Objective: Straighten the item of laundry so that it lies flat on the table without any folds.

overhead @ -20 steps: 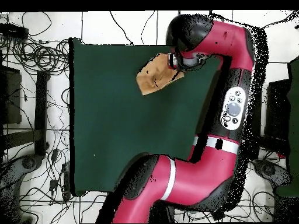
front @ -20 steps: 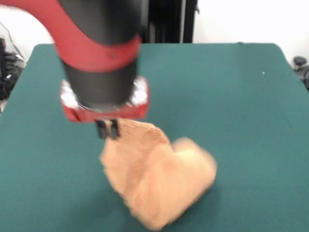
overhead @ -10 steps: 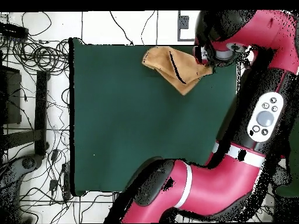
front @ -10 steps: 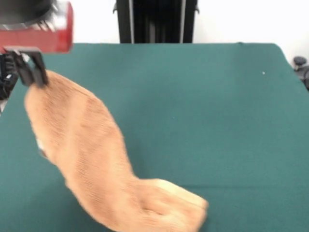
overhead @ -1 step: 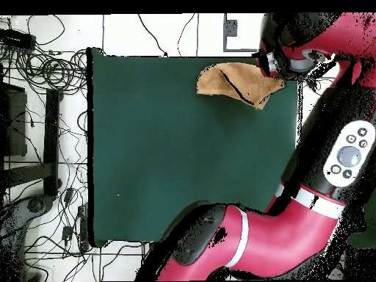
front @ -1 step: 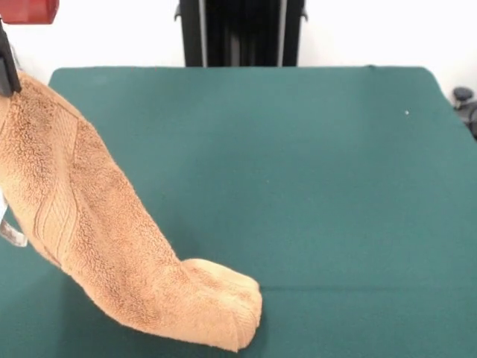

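The green tabletop spreads wide and mostly bare away from the hand. The tan towel hangs down from the hand in a long slanting drape, its top corner lifted, its bunched lower end resting on the cloth well below. The hand sits at the tabletop's corner, clamped on that top corner of the towel.

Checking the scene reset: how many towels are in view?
1. The towel is held up by one corner at the hand, near the table edge, its lower end resting on the green cloth. None seems hidden.
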### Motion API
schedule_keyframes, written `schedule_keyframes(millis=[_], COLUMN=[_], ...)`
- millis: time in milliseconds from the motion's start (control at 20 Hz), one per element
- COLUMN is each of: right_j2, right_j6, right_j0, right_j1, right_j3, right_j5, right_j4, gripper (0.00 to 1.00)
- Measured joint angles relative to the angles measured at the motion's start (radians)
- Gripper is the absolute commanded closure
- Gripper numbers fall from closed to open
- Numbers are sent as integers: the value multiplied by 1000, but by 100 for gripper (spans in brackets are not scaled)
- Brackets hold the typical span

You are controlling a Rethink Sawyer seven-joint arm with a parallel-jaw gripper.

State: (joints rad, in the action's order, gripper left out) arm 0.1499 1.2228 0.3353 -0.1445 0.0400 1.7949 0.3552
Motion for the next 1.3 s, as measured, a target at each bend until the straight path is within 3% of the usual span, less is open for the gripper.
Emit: schedule_keyframes(millis=[550,750,1000,1100,1300], right_j2=[65,140,322,486,734], right_j6=[0,0,0,0,0], right_j0=[0,1,24,57,117], right_j1=[-1,-19,-70,-108,-149], right_j3=[0,0,-1,-1,-2], right_j5=[0,0,1,5,9], right_j4=[40,107,294,462,701], gripper=[100,100,100,100,100])
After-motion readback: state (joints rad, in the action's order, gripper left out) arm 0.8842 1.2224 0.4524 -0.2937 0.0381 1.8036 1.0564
